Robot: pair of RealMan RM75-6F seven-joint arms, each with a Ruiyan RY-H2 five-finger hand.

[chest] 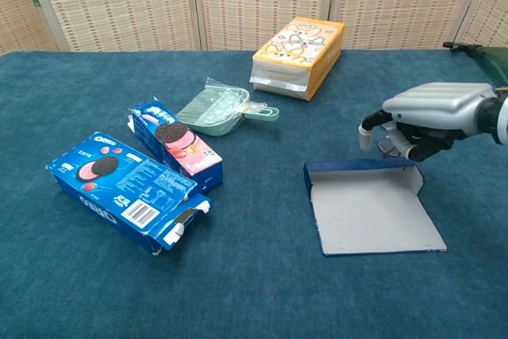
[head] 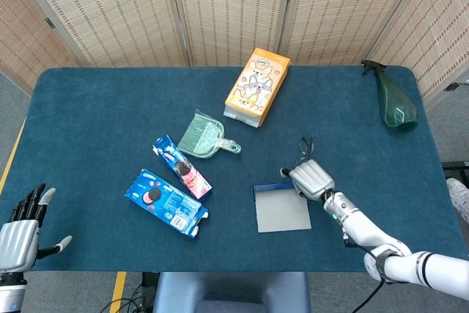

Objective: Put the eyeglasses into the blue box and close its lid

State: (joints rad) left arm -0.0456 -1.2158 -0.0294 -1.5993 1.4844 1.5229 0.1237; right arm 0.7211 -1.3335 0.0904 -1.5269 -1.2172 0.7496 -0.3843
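The eyeglasses (head: 305, 147) lie on the blue cloth, thin and dark-framed; in the chest view only a bit of the eyeglasses (chest: 387, 148) shows under my right hand. That right hand (head: 311, 179) (chest: 427, 119) hovers just above their near end, fingers curled down and thumb sticking out, with nothing in its grasp. Right in front of it the blue box (head: 282, 208) (chest: 373, 213) lies open, its grey inside up and a low blue wall along its far edge. My left hand (head: 20, 231) hangs off the table's near left corner, fingers spread and empty.
Two Oreo boxes (chest: 123, 190) (chest: 176, 142), a green dustpan (chest: 218, 108) and a yellow carton (chest: 299, 55) lie left and behind. A green spray bottle (head: 396, 100) lies at the far right. The table edge (head: 242, 273) runs just below the blue box.
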